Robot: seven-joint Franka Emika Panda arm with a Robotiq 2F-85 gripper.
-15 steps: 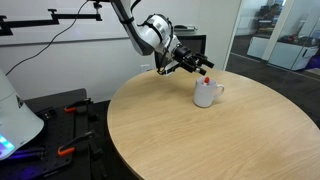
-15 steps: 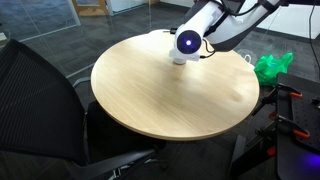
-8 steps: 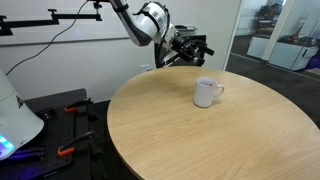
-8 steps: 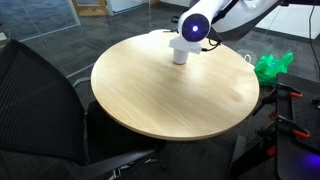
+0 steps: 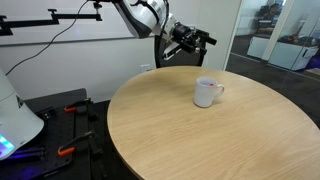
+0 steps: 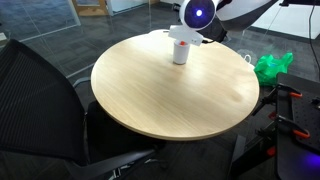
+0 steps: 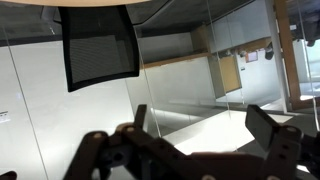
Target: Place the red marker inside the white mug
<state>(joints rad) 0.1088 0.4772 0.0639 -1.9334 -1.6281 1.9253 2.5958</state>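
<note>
**Item: pincer** (image 5: 203,40). It is hanging in the air above the table, near its far edge. In the wrist view its two dark fingers are standing wide apart (image 7: 200,140). Only a glass wall and a dark panel are showing between them, so it is gripping nothing.

**Item: white mug** (image 5: 207,92). It is standing upright on the table, near the far edge, in both exterior views.

**Item: red marker** (image 6: 184,42). In an exterior view it is showing only as a small red fleck at the mouth of the mug (image 6: 181,50). It is too small to be certain, but it is judged to be resting inside the mug.

**Step in hand (judged).** The marker appears delivered, so the step is getting the arm clear of the mug. To do it well:
- The fingers should be kept spread.
- Height should be held above the rim.
- Any travel should be directed away from the far edge.
- A low pass over the handle should be avoided, as a brush there could be tipping the mug and spilling the marker.

**Relation.** The mug and its marker are lying below the pincer. The two are well apart, with open air between them.
</note>
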